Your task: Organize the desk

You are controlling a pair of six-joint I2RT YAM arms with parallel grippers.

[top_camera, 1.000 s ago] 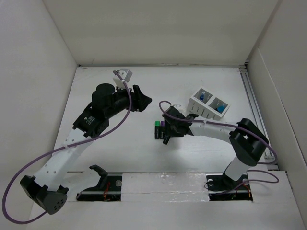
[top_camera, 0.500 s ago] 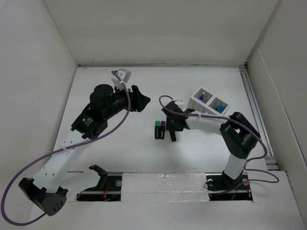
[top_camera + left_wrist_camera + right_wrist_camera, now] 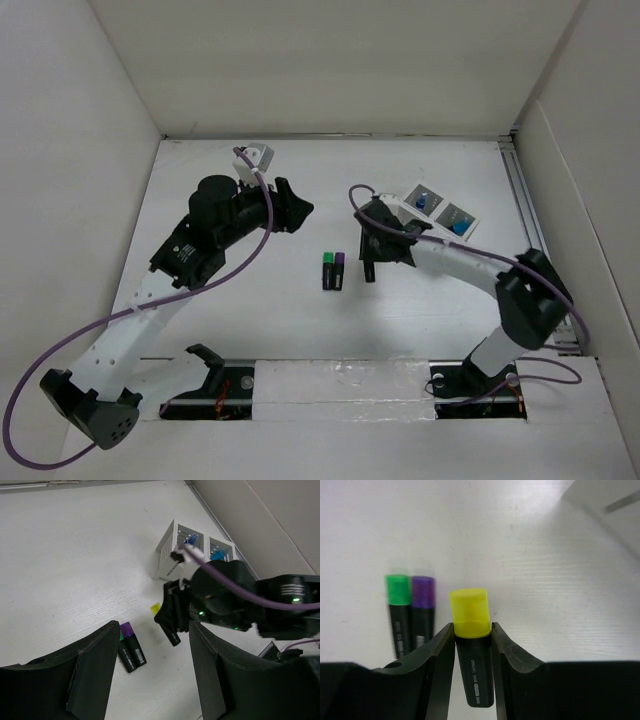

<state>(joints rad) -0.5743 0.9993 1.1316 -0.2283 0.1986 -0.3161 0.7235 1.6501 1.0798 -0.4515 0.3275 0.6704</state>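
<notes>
My right gripper (image 3: 473,628) is shut on a black highlighter with a yellow cap (image 3: 470,614), held above the desk (image 3: 250,300); the top view shows that gripper (image 3: 372,256) just right of two highlighters lying side by side. One has a green cap (image 3: 327,270), the other a purple cap (image 3: 339,270). My left gripper (image 3: 150,672) hangs open and empty above the desk, looking down at the purple highlighter (image 3: 131,647) and the held yellow one (image 3: 170,632). Seen from above, the left gripper (image 3: 300,210) is left of the right arm.
A small white compartmented organiser tray (image 3: 440,214) with blue items in it stands at the back right, just behind the right gripper. Upright white panels border the desk. A metal rail (image 3: 530,220) runs along the right edge.
The right gripper has closed on the yellow-capped highlighter beside the purple one, lifted it and carried it right and back toward the organiser tray. The left arm has barely moved.
</notes>
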